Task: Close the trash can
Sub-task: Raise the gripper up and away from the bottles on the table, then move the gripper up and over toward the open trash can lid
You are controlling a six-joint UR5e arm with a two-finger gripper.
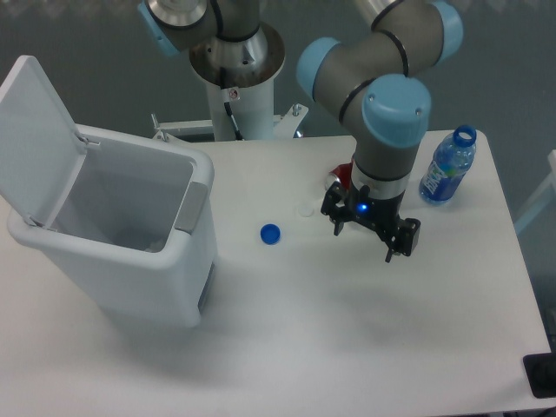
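The trash can (130,261) is a large white rectangular bin on the left of the table. Its flat white lid (33,130) stands open, tilted up and back on the far left side. A grey latch tab (193,207) sits on its right rim. The inside looks empty. My gripper (365,241) hangs over the middle right of the table, well to the right of the bin. Its two dark fingers are spread apart with nothing between them.
A blue bottle cap (270,233) lies on the table between the bin and my gripper. A capped clear bottle with a blue label (448,167) stands at the back right. A small red object (340,178) sits partly hidden behind my wrist. The robot's base column (236,82) is at the back.
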